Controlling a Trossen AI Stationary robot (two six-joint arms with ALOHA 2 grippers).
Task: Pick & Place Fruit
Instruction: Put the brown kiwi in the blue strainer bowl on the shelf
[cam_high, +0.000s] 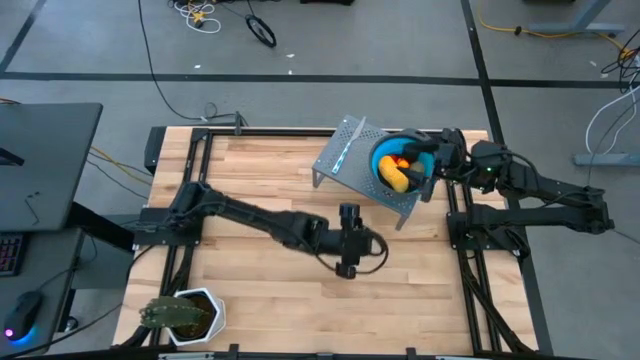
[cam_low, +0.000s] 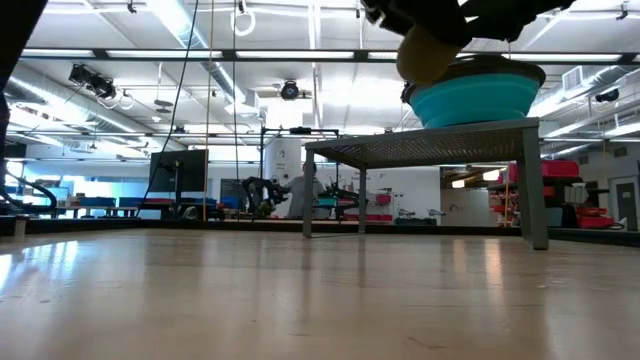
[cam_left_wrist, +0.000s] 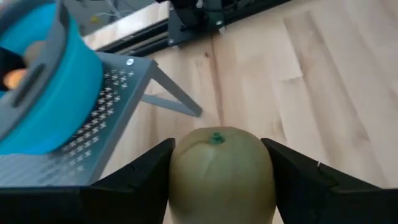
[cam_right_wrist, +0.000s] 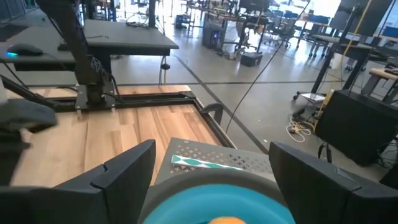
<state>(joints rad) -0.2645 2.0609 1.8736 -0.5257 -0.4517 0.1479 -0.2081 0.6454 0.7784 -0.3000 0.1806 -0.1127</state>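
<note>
My left claw holds an olive-brown fruit, with the blue bowl off toward the table's far right corner.

The olive-brown oval fruit (cam_left_wrist: 219, 174) sits clamped between the two fingers of my left claw (cam_high: 347, 243), stem end pointing forward, above the middle of the table. The blue bowl (cam_high: 404, 163), already holding a yellow piece (cam_high: 395, 178) and an orange-red bit (cam_high: 401, 160), stands on a perforated metal stand (cam_high: 352, 158) near the far edge, ahead and to the right of the fruit. My judgement: the carry goes up and over toward that rim. My right claw (cam_high: 437, 158) hangs wide and empty right at the bowl, nearer it than my left.
</note>
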